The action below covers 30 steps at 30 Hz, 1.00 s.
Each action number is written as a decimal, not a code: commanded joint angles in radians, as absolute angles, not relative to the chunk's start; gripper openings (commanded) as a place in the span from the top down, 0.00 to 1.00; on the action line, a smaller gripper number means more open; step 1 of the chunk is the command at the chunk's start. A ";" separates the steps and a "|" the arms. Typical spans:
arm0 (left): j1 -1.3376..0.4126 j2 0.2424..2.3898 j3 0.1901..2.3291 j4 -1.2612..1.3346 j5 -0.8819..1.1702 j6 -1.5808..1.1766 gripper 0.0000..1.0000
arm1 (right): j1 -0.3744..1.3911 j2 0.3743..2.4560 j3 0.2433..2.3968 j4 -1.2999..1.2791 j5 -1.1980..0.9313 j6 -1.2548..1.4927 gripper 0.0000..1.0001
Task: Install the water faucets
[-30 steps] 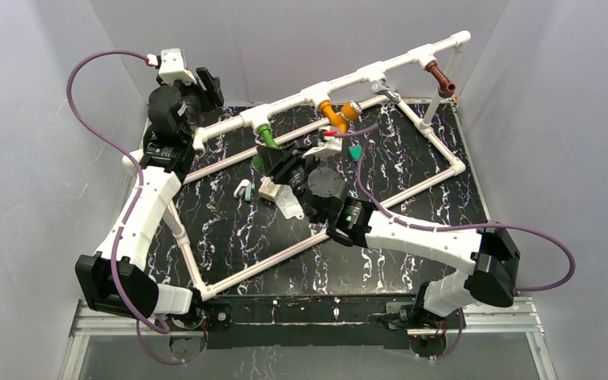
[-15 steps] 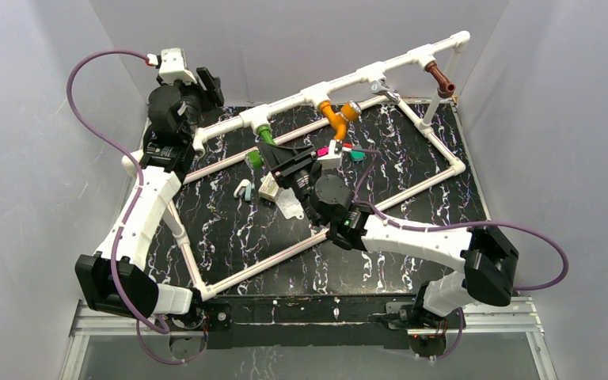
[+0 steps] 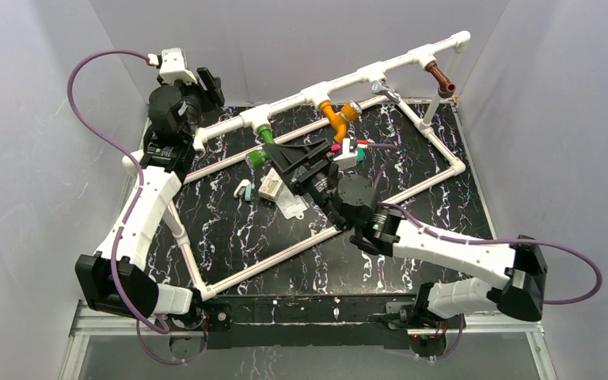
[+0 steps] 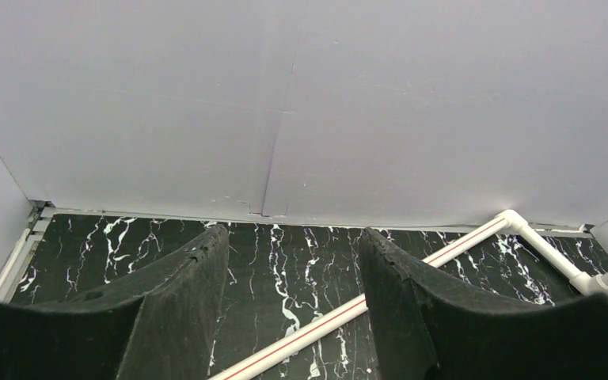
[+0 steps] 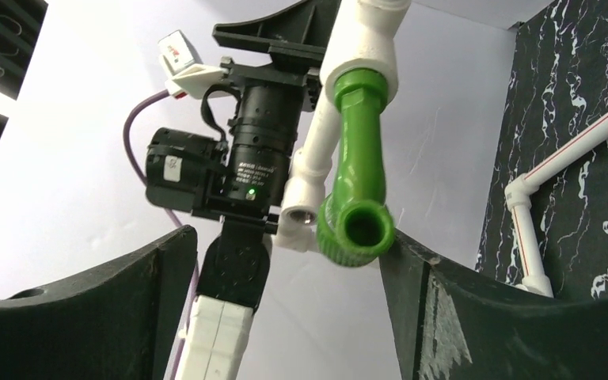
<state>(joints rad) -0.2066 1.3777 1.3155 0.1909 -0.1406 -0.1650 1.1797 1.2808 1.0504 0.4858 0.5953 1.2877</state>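
Green faucet (image 5: 358,170) is hanging from the white pipe (image 5: 362,39), off-centre between the wide-open, empty jaws of the right gripper (image 5: 289,237); closing now is risking a glancing grip, skewing its thread. Left gripper (image 4: 293,237) is gaping empty.

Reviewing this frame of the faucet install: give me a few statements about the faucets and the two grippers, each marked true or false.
1. The green faucet, orange faucet and brown faucet all sit on the white pipe. True.
2. The left gripper holds a faucet. False: it is open and empty, up by the back wall.
3. The right gripper is open, with the green faucet's spout end between its jaws. True.
4. The brown faucet is the one nearest the right gripper. False: the green one is; the brown one is at the pipe's far right end.
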 commanded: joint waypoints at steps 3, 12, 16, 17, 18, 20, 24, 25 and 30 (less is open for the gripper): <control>-0.221 1.542 1.157 -0.124 -0.150 -0.159 0.41 | 1.188 1.151 1.054 0.249 0.555 1.235 0.08; -0.221 1.536 1.158 -0.126 -0.151 -0.157 0.41 | 1.186 1.119 1.245 -0.048 0.485 0.720 0.12; -0.221 1.536 1.157 -0.126 -0.150 -0.158 0.41 | 1.186 1.123 1.341 -0.122 0.482 0.442 0.13; -0.220 1.537 1.158 -0.126 -0.149 -0.158 0.41 | 1.187 1.117 1.352 -0.117 0.476 0.354 0.14; -0.221 1.539 1.158 -0.125 -0.149 -0.158 0.41 | 1.186 1.113 1.366 -0.114 0.473 0.267 0.15; -0.221 1.541 1.161 -0.126 -0.146 -0.159 0.41 | 1.186 1.110 1.395 -0.121 0.449 0.111 0.15; -0.221 1.540 1.161 -0.126 -0.144 -0.160 0.41 | 1.187 1.135 1.461 -0.205 0.361 -0.231 0.14; -0.221 1.540 1.161 -0.126 -0.144 -0.160 0.41 | 1.187 1.141 1.468 -0.219 0.342 -0.303 0.13; -0.221 1.539 1.162 -0.126 -0.144 -0.158 0.41 | 1.189 1.154 1.437 -0.162 0.369 -0.638 0.12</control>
